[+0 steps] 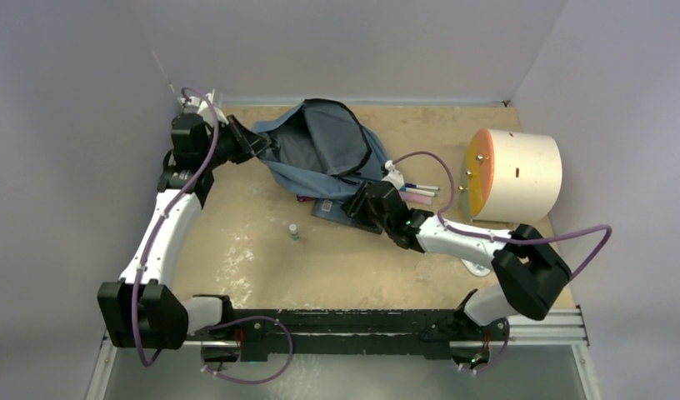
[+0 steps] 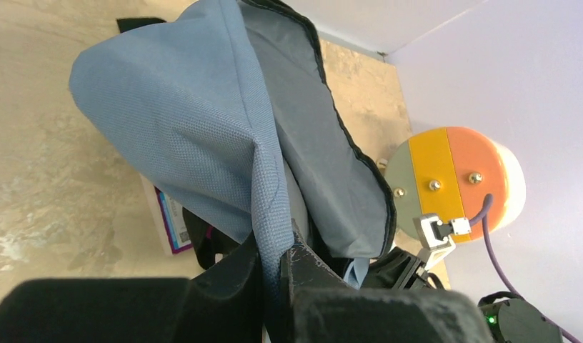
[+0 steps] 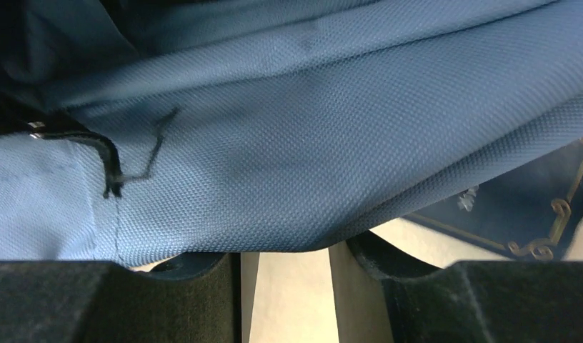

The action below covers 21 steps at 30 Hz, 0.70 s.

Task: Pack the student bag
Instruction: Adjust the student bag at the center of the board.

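The grey-blue student bag [image 1: 320,146] lies at the back centre of the table with its mouth lifted open. My left gripper [image 1: 255,143] is shut on a fold of the bag's fabric [image 2: 188,121] at its left rim; in the left wrist view the cloth is pinched between the fingers of that gripper [image 2: 274,250]. My right gripper [image 1: 362,202] is rolled on its side at the bag's near right edge. Its jaws [image 3: 288,257] are part open, and on the table below lies a book [image 3: 285,300], whose dark blue cover [image 3: 539,207] has gold ornament. Bag cloth [image 3: 288,143] drapes over the fingertips.
A white cylinder with an orange face [image 1: 516,175] stands at the right. Pens [image 1: 420,192] lie between it and the bag. A small green bottle [image 1: 293,232] stands in front of the bag. A white packet with a purple edge [image 2: 171,214] lies under the bag.
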Each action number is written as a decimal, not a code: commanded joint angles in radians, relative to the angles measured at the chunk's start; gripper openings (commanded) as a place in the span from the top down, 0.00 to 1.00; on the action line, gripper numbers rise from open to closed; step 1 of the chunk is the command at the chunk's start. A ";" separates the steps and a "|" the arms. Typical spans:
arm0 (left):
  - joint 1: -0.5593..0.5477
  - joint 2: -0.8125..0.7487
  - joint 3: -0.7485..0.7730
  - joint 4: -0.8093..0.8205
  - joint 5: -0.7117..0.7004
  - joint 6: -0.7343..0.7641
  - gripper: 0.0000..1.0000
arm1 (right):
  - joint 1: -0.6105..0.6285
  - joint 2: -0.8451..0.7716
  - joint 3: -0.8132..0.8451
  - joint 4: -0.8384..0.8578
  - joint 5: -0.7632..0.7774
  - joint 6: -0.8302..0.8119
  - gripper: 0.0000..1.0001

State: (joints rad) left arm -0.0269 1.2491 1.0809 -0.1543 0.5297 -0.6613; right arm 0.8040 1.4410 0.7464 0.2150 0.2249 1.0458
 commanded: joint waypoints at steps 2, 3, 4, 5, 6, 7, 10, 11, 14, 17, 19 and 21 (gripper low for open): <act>0.002 -0.124 0.071 -0.051 -0.083 0.043 1.00 | -0.028 0.072 0.204 0.096 0.203 -0.037 0.58; 0.001 -0.136 0.071 -0.067 -0.095 0.047 1.00 | -0.038 0.094 0.241 0.089 0.202 -0.056 0.58; 0.002 -0.149 0.070 -0.081 -0.110 0.051 1.00 | -0.048 0.118 0.278 0.090 0.200 -0.081 0.57; 0.002 -0.162 0.068 -0.099 -0.126 0.056 1.00 | -0.060 0.144 0.313 0.093 0.197 -0.104 0.57; 0.002 -0.178 0.063 -0.116 -0.150 0.060 1.00 | -0.071 0.171 0.353 0.099 0.186 -0.132 0.57; 0.002 -0.196 0.054 -0.130 -0.176 0.063 1.00 | -0.085 0.208 0.396 0.105 0.160 -0.164 0.57; 0.002 -0.254 0.015 -0.163 -0.250 0.073 1.00 | -0.115 0.358 0.572 0.075 0.043 -0.275 0.58; 0.002 -0.272 -0.002 -0.170 -0.271 0.072 1.00 | -0.118 0.413 0.647 0.051 0.000 -0.319 0.58; 0.001 -0.330 -0.067 -0.190 -0.332 0.074 1.00 | -0.119 0.607 0.866 -0.038 -0.138 -0.436 0.59; 0.002 -0.374 -0.134 -0.198 -0.375 0.074 1.00 | -0.118 0.719 1.015 -0.072 -0.199 -0.488 0.59; 0.002 -0.391 -0.182 -0.198 -0.393 0.073 1.00 | -0.117 0.744 1.055 -0.067 -0.223 -0.513 0.59; 0.001 -0.401 -0.233 -0.192 -0.399 0.067 1.00 | -0.118 0.748 1.072 -0.070 -0.233 -0.542 0.57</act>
State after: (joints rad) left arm -0.0208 0.8753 0.9184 -0.3504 0.1402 -0.6041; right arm 0.6861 2.2040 1.7367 0.1566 0.0700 0.6189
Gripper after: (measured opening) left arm 0.030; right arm 0.415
